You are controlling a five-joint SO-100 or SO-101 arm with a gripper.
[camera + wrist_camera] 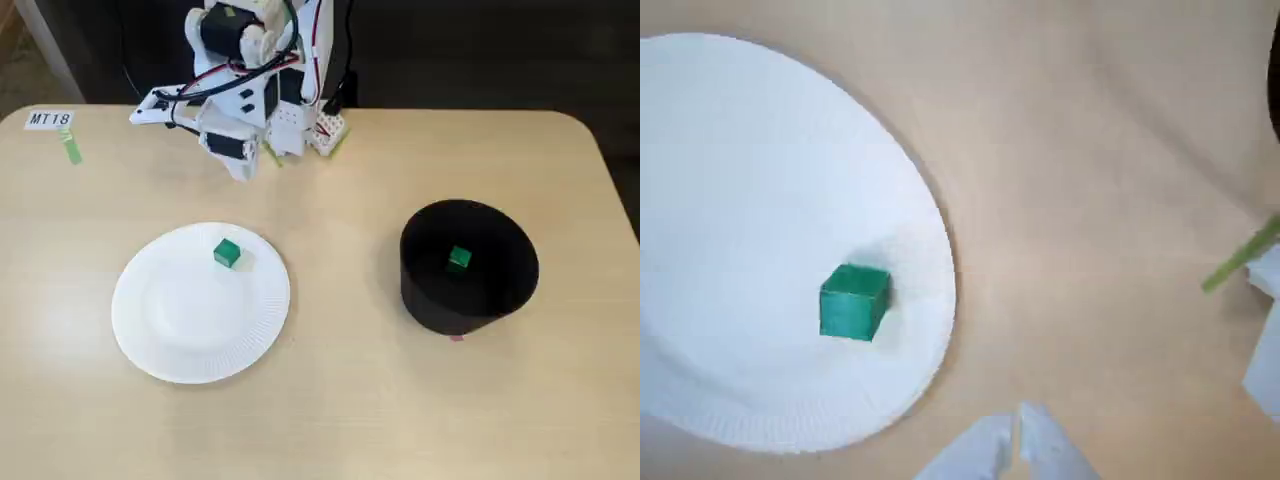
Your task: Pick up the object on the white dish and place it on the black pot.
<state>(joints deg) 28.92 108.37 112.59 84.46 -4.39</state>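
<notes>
On the white dish [160, 320], near its far rim in the fixed view, sits the green cube [227, 253], apart from my tool [1018, 432]. Right of the dish in that view stands the black pot [430, 290], a second green cube [459, 259] inside it. In the wrist view my tool's fingertips meet, closed on nothing, above the desk [340, 400] just outside the dish.

Green cube [227, 253] on white dish [160, 330]; another [459, 259] in black pot [430, 300].
</notes>
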